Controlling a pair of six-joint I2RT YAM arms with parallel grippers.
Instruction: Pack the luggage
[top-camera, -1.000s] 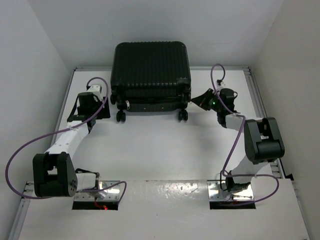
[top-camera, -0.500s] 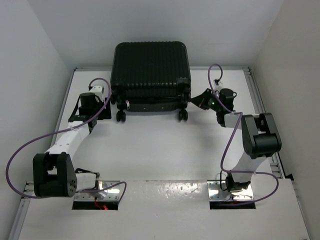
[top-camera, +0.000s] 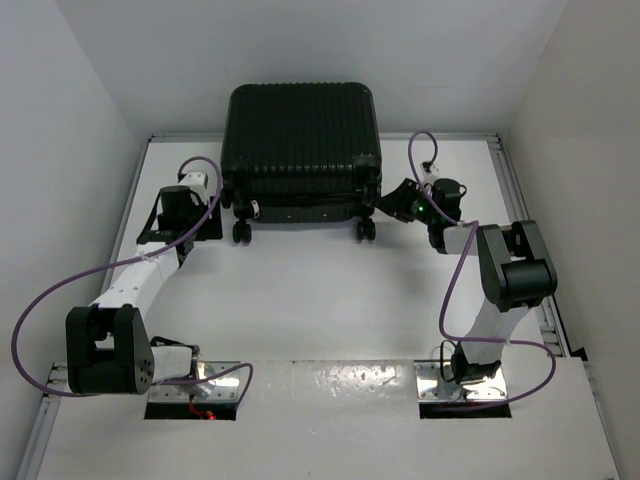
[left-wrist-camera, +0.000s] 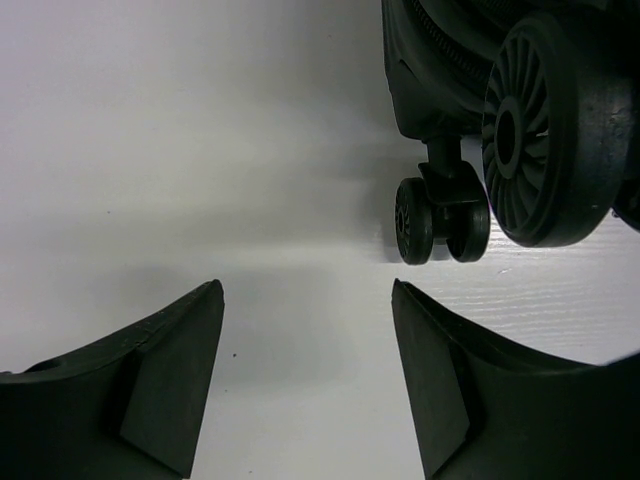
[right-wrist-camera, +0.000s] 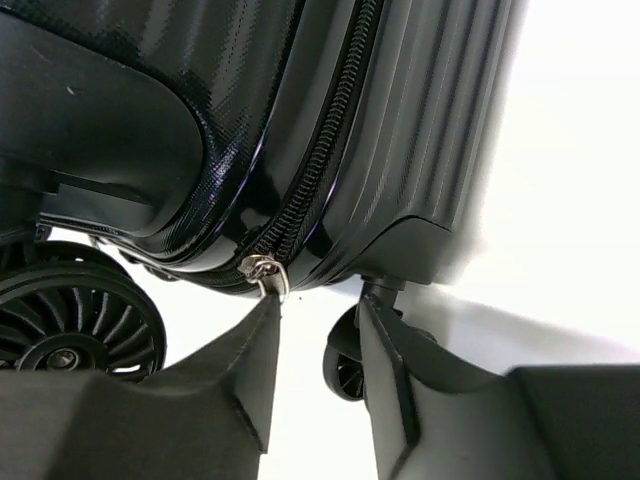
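Observation:
The luggage (top-camera: 300, 140) is a large black ribbed suitcase lying shut at the back of the table, its wheels toward me. My right gripper (top-camera: 388, 204) is at its near right corner. In the right wrist view the gripper (right-wrist-camera: 320, 305) is open with a narrow gap, and its left fingertip (right-wrist-camera: 262, 330) touches the silver zipper pull (right-wrist-camera: 264, 271) on the luggage (right-wrist-camera: 400, 120). A wheel (right-wrist-camera: 345, 365) shows beyond the fingers. My left gripper (top-camera: 212, 222) is beside the near left wheels and is open and empty (left-wrist-camera: 306, 300). Its view shows the wheels (left-wrist-camera: 545, 130).
White walls close in the white table (top-camera: 300, 300) on the left, right and back. The luggage's near left wheels (top-camera: 241, 233) and near right wheels (top-camera: 366, 230) stand on the table. Purple cables loop from both arms.
My right gripper has moved left, up to the luggage's near right corner. The left arm has not moved.

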